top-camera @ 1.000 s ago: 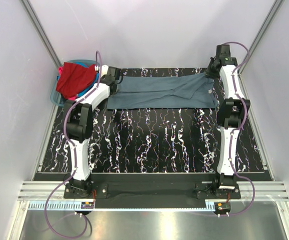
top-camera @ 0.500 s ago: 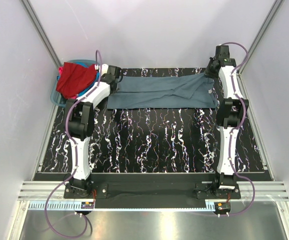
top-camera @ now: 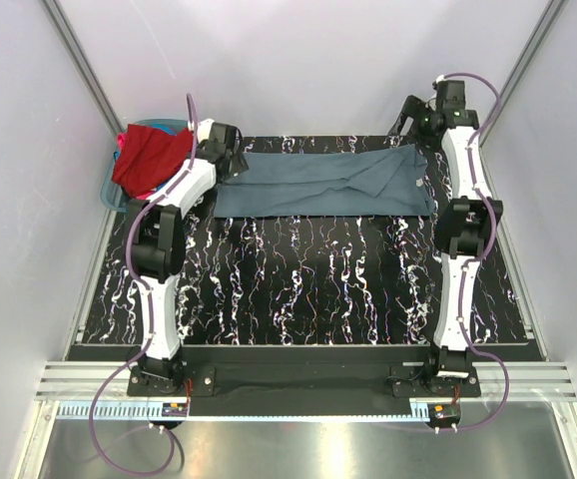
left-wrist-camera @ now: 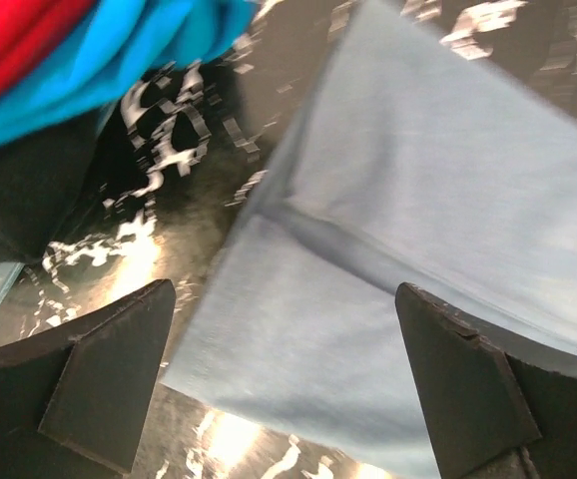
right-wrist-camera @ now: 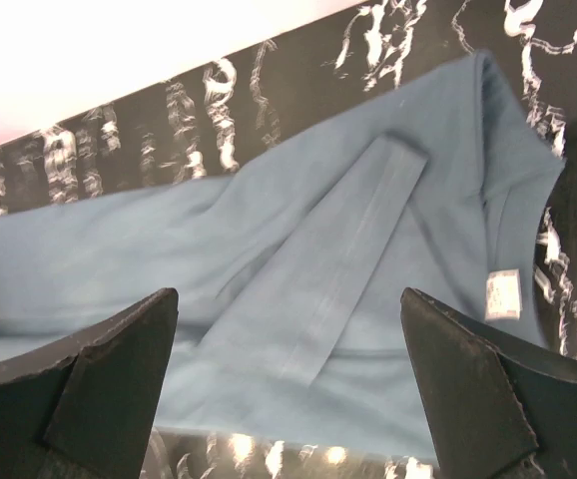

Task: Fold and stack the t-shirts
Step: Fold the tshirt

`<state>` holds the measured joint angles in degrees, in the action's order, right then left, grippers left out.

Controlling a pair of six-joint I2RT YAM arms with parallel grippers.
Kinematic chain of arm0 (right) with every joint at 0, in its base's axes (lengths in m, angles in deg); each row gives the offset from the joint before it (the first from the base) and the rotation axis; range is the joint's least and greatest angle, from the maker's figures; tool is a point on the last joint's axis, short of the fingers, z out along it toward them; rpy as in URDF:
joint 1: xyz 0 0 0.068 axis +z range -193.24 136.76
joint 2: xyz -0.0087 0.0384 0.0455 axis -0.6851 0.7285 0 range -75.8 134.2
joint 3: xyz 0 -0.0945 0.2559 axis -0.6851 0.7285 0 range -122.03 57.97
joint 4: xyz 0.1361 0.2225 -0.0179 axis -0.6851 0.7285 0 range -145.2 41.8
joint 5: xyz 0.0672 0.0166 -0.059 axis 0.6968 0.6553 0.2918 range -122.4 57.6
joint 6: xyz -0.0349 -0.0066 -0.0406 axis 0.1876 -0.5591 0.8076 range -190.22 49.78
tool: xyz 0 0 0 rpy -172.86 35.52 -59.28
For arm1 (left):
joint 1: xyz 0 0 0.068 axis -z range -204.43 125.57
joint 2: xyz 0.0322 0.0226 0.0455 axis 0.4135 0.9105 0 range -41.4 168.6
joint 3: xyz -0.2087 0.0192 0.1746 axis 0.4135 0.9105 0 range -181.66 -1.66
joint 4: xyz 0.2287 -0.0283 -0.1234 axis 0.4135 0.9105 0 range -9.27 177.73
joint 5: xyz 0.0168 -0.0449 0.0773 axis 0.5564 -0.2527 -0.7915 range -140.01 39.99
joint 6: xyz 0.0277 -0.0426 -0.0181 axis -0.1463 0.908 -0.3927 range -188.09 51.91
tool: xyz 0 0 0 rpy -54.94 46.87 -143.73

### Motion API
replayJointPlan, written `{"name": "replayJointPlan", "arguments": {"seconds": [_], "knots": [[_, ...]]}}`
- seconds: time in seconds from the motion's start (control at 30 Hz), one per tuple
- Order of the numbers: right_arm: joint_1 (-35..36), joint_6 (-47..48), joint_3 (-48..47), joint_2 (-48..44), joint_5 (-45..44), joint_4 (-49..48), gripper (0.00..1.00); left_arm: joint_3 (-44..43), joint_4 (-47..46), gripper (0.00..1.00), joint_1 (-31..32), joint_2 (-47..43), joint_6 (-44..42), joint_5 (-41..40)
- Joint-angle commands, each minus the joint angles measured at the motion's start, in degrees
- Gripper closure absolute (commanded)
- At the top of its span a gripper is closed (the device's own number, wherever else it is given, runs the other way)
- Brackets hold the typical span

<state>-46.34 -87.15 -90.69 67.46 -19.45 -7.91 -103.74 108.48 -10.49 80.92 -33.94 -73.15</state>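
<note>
Since my left gripper (left-wrist-camera: 287,384) and right gripper (right-wrist-camera: 288,384) hover spread and empty over the grey-blue t-shirt (top-camera: 323,185), a strip across the upper middle of the counter (top-camera: 298,279), an uneven pinch could drag its folded-in sleeve askew.

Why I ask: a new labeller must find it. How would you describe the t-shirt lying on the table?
On the black, white-veined table, look along the far edge. The slate grey-blue t-shirt lies there as a long flat band. Unlike the red t-shirt heaped in the teal plastic basket at the far left corner, it is spread out, with a white label near its right end.
</note>
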Motion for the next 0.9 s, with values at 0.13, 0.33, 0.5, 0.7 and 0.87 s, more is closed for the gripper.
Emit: {"name": "replayJointPlan", "arguments": {"seconds": [0.13,0.33,0.5,0.7,0.87], "knots": [[0.81,-7.24,19.79,-17.39,0.15,-2.64,0.0,-4.35,-2.7,0.01,2.85,-11.05,-7.77,12.75],[0.98,-16.11,42.9,-26.18,-2.05,-17.45,0.0,-4.26,-2.61,0.01,6.1,-7.99,-9.11,19.0],[1.68,-20.16,48.73,-25.05,-1.43,-21.97,0.01,-3.83,-2.52,0.01,6.46,-3.32,-6.73,20.23],[2.74,-22.0,47.85,-20.66,-2.14,-24.08,0.12,-1.81,-2.61,0.01,6.37,-2.44,-7.34,21.37],[5.64,-22.97,46.0,-16.88,-3.9,-24.17,0.15,-0.84,-2.35,0.01,6.28,-3.49,-7.87,22.78]]}}
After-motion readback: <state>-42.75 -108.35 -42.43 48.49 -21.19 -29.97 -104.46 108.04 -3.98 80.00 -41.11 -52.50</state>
